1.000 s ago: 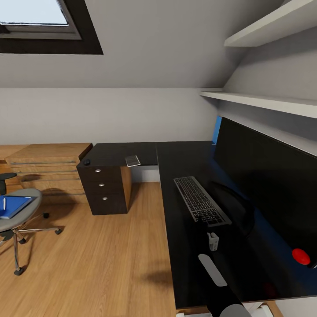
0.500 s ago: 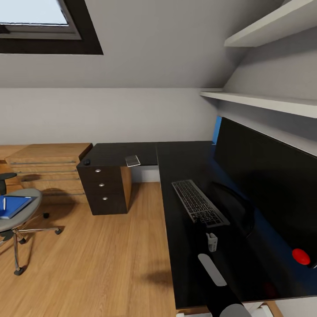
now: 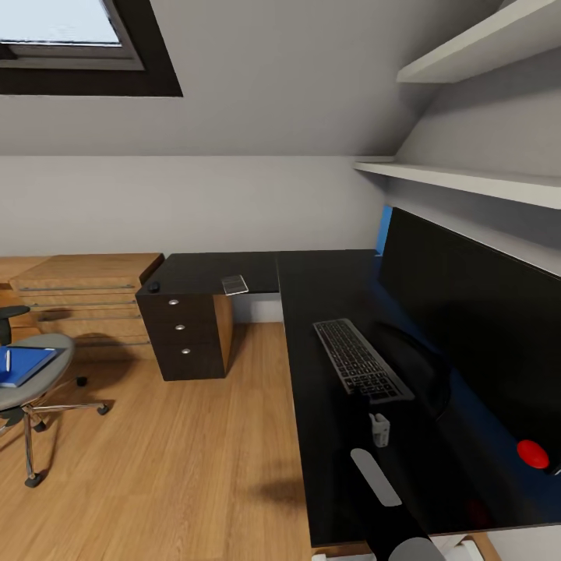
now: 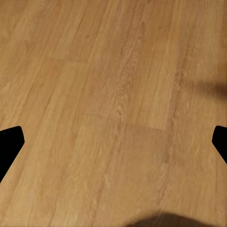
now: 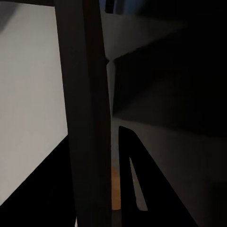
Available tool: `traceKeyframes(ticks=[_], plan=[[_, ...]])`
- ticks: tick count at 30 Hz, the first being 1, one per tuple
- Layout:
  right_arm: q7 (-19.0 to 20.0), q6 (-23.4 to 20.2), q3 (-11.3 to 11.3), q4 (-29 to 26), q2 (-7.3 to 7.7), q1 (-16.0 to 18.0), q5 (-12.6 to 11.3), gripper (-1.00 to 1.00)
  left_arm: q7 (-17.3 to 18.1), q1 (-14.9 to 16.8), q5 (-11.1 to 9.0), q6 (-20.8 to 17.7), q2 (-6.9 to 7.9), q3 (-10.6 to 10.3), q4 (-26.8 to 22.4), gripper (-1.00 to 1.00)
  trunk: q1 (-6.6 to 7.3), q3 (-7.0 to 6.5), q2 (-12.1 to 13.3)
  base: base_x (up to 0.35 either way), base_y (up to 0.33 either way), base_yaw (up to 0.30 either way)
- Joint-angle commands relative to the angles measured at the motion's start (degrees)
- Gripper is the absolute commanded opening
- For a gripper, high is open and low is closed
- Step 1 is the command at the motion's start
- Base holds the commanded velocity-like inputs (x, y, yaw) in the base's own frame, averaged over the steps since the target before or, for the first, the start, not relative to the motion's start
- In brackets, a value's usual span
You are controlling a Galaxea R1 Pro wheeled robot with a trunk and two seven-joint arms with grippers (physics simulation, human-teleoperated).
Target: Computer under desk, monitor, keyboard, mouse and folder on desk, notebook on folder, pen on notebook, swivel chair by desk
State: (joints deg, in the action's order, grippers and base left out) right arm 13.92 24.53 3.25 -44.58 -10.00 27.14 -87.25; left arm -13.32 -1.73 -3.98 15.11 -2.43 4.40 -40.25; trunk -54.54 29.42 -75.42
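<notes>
Black glossy desk (image 3: 327, 273) carries the keyboard (image 3: 361, 361) beside the monitor (image 3: 467, 312). My right gripper (image 3: 379, 429) has the keyboard's near end between its fingers — I cannot tell its finger state. Left gripper (image 4: 113, 142) is spread wide over wood floor (image 4: 113, 85). The folder (image 3: 25, 365) lies on the swivel chair (image 3: 47, 374).

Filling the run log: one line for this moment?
keyboard on desk by monitor | right gripper at keyboard's near end | folder on chair | mouse far corner

My right gripper (image 3: 379, 429) slides slightly toward the monitor (image 3: 471, 323), and the keyboard (image 3: 361, 360) ahead of it shifts along too.
</notes>
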Motion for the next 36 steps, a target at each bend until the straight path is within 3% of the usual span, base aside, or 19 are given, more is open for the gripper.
traceKeyframes(ticks=[1, 24, 25, 36], plan=[[-0.82, 0.22, -0.10, 0.19, 0.00, 0.02, -2.30, -1.00, 0.06, -0.03, -0.42, 0.14, -0.03, 0.08, -0.09, 1.00, -0.01, 0.06, -0.02, 0.000, 0.000, 0.000], [-0.82, 0.84, -0.09, 0.02, 0.00, 0.02, -2.22, -1.00, 0.11, -0.03, -0.42, 0.17, -0.03, 0.08, -0.09, 1.00, -0.01, 0.06, -0.02, 0.000, 0.000, 0.000], [-0.82, 0.83, -0.09, 0.02, 0.00, 0.02, -2.22, 1.00, 0.12, -0.03, -0.42, 0.17, -0.03, 0.08, -0.09, 1.00, -0.01, 0.06, -0.02, 0.000, 0.000, 0.000], [-0.82, 0.79, -0.09, 0.02, 0.00, 0.02, -2.31, 1.00, 0.13, -0.03, -0.42, 0.15, -0.04, 0.08, -0.09, 1.00, -0.01, 0.06, -0.02, 0.000, 0.000, 0.000]])
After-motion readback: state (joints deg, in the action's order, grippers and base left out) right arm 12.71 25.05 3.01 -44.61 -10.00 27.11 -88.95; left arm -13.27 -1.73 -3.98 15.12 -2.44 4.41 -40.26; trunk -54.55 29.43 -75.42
